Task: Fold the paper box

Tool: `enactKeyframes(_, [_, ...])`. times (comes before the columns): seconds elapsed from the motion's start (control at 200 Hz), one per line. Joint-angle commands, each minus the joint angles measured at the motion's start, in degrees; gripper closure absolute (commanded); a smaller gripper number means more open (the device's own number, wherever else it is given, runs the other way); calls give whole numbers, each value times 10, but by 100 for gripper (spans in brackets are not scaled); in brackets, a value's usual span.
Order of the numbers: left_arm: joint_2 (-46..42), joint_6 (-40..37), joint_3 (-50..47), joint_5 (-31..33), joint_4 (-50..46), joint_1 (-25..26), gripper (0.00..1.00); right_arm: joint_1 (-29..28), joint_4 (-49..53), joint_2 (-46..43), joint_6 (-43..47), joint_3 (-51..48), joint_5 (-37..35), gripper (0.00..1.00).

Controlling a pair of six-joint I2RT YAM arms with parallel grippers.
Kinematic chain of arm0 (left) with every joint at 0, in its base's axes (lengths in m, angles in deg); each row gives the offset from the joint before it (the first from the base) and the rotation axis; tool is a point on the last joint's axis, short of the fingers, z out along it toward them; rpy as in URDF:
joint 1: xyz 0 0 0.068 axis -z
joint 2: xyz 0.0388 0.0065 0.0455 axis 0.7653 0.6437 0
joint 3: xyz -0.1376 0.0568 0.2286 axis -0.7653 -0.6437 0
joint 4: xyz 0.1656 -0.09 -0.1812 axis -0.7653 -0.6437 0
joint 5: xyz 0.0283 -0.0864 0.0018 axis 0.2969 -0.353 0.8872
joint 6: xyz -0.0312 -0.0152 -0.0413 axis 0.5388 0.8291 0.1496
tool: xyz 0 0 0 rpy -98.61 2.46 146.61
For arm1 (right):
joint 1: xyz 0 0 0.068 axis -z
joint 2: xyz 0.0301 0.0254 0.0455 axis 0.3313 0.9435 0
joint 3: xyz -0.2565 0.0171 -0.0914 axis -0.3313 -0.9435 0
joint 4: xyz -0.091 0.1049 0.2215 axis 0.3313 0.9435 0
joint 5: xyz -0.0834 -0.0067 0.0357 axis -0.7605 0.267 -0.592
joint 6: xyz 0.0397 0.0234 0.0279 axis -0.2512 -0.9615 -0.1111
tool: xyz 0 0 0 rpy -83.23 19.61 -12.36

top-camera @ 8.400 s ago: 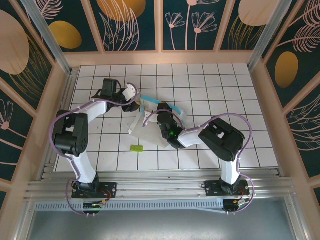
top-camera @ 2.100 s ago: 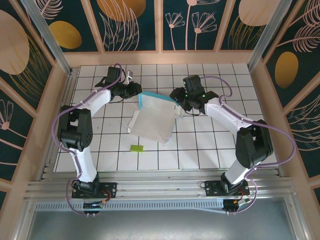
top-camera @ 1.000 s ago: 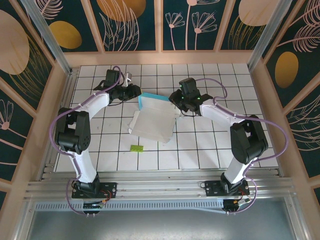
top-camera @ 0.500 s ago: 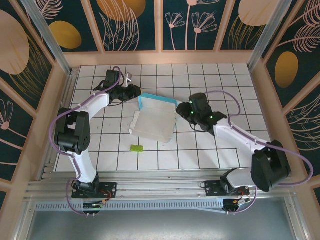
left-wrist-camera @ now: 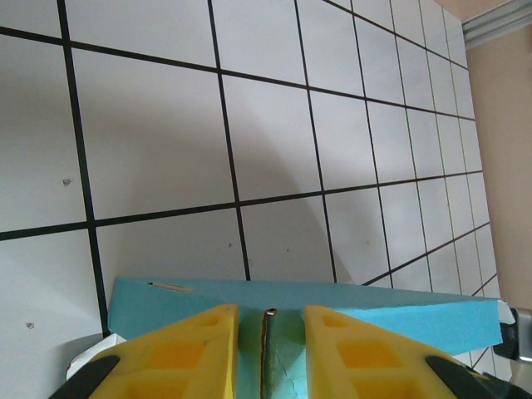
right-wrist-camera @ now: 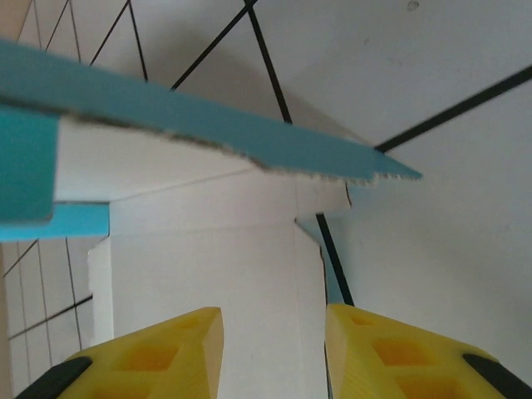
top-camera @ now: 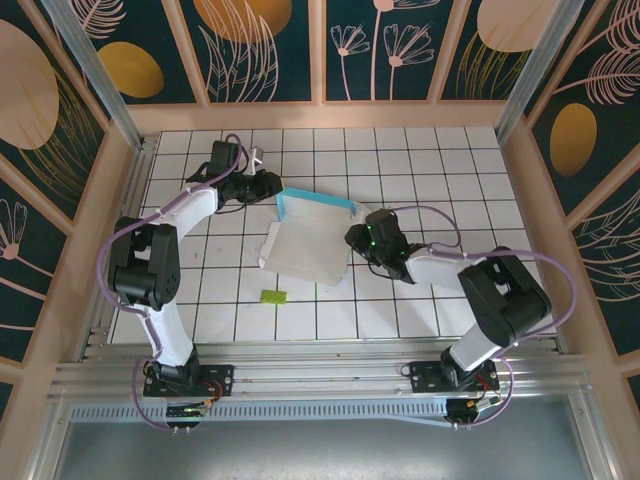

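Note:
The paper box (top-camera: 305, 245) lies partly folded mid-table, white side up, with a teal strip (top-camera: 318, 205) raised along its far edge. My left gripper (top-camera: 272, 186) is at the box's far left corner. In the left wrist view its yellow fingers (left-wrist-camera: 187, 345) straddle an upright teal flap edge (left-wrist-camera: 266, 349), with a gap on each side of the card (left-wrist-camera: 270, 312). My right gripper (top-camera: 352, 240) is low at the box's right edge. In the right wrist view the right gripper (right-wrist-camera: 273, 316) is open over the white panel (right-wrist-camera: 208, 249), under the teal flap (right-wrist-camera: 208, 125).
A small yellow-green scrap (top-camera: 273, 295) lies on the tiles in front of the box. The tiled table (top-camera: 450, 170) is walled by a wooden frame (top-camera: 525, 200) on three sides. A metal rail (top-camera: 320, 375) runs along the near edge.
My right arm has swung from the box's far right corner toward me, and its gripper now sits low at the right edge. The left gripper has stayed at the far left corner.

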Motion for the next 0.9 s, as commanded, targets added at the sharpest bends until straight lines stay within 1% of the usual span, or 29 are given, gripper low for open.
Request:
enactKeyframes(0.0, [-8,-8,-9,-4,-33,3,75,-2,-48,39,-18,23,-54,61])
enactKeyframes(0.185, [-9,-10,-8,-4,-34,3,75,-2,-34,77,-27,41,-116,60])
enactKeyframes(0.24, [-8,-10,-9,-4,-34,3,75,-3,-29,85,-22,46,-128,58])
enactKeyframes(0.33, [-9,-10,-9,-4,-34,3,75,0,-29,98,-18,53,-134,57])
enactKeyframes(0.4, [-8,-10,-8,-4,-34,3,75,2,-49,107,-17,50,-124,57])
enactKeyframes(0.556, [-6,-9,-6,-6,-34,2,75,4,-86,127,-11,52,-116,60])
enactKeyframes(0.741, [-6,-11,-7,-6,-35,3,75,4,-136,139,5,48,-121,67])
enactKeyframes(0.891, [-7,-12,-5,-7,-36,2,75,4,-175,151,17,46,-118,70])
